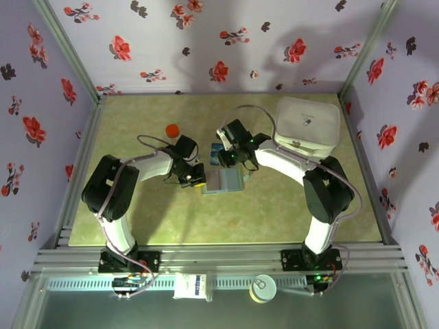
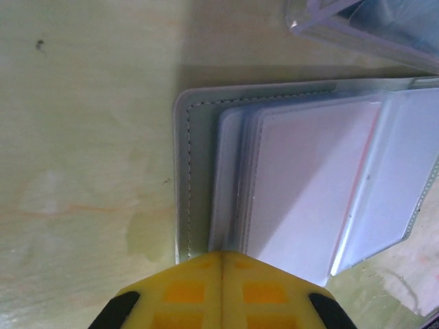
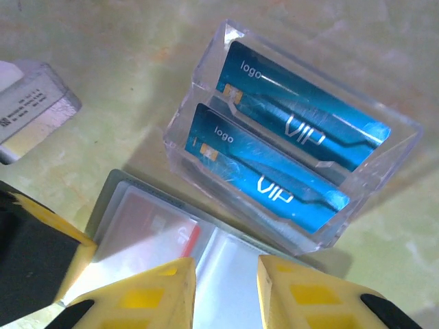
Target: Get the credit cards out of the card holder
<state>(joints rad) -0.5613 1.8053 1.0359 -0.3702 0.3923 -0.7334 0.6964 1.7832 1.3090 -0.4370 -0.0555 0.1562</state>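
Observation:
The card holder lies open on the table between both arms, grey rim outside and clear sleeves inside. One sleeve holds a pale card with a red band, also seen in the left wrist view. Two blue credit cards stand in a clear plastic stand just behind the holder. My left gripper is shut, its yellow tips resting on the holder's near edge. My right gripper hovers open over a clear sleeve with nothing between its fingers.
A big white rounded box sits at the back right. A small red-orange object stands behind the left arm. The clear stand is close under the right wrist. Bare table lies in front of the holder.

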